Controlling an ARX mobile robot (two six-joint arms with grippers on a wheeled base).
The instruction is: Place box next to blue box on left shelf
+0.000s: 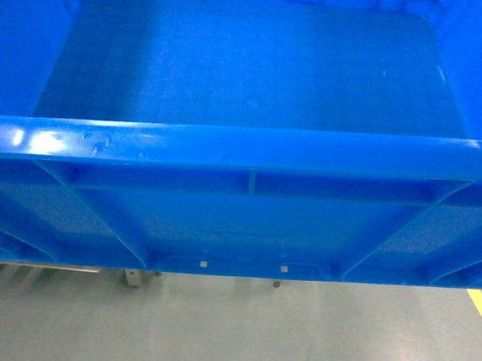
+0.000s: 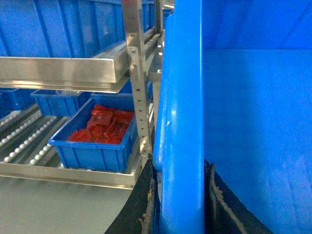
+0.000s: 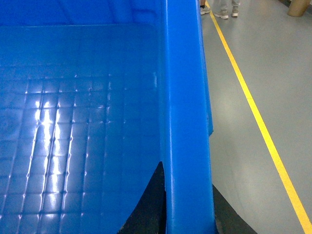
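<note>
My left gripper [image 2: 181, 204] pinches the thick rolled rim of the box [image 1: 259, 72], one black pad on each face of the wall; my right gripper [image 3: 187, 204] clamps the opposite rim the same way. The box hangs between my arms above the grey floor [image 1: 295, 337], its long axis running side to side across the head view, open top upward. Only the head view shows its ribbed outer wall and two small holes near the base. The right wrist view reveals a glossy gridded floor inside and a yellow line [image 3: 253, 107]. The left wrist view alone shows the left shelf [image 2: 24, 136] with white rollers, carrying a smaller blue box [image 2: 95, 146] of red packets [image 2: 105, 124], just beside my load.
</note>
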